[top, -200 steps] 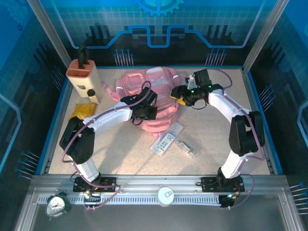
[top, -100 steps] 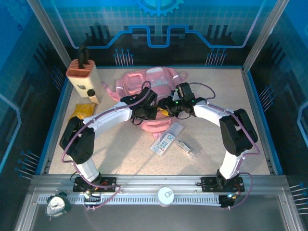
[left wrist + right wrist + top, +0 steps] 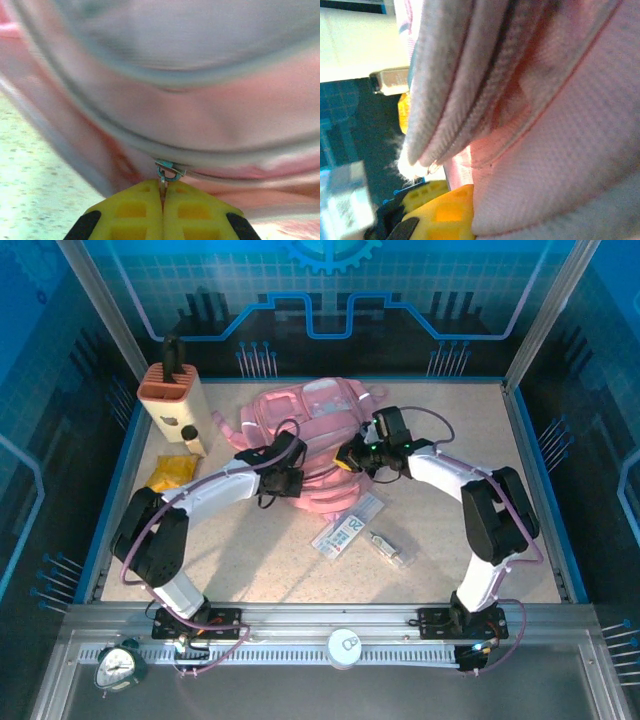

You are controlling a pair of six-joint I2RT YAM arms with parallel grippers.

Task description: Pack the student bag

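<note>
student bag (image 3: 318, 425) lies flat on the desk (image 3: 240, 560), back-centre, pink, with its front pockets facing up. both arms reach onto its near side.

left end effector (image 3: 162, 186) is closed, its yellow fingers (image 3: 137, 212) pressed together and pinching the metal zipper pull (image 3: 167, 172) on the bag's grey zip line. pink fabric bulges just above it, blurred.

right end effector (image 3: 350, 457) sits at the bag's near right edge and is closed, gripping bag fabric. in the right wrist view pink mesh cloth and a zip seam fold over one yellow finger (image 3: 437, 212); the other finger is hidden by the cloth.

tan knife block (image 3: 172, 400) stands at back left, apart from the bag. yellow packet (image 3: 170, 472) lies near the left wall. a flat printed pack (image 3: 347, 527) and a small clear case (image 3: 390, 547) lie on the desk just in front of the bag. green alarm clock (image 3: 118, 668) sits on the front rail at left.
</note>
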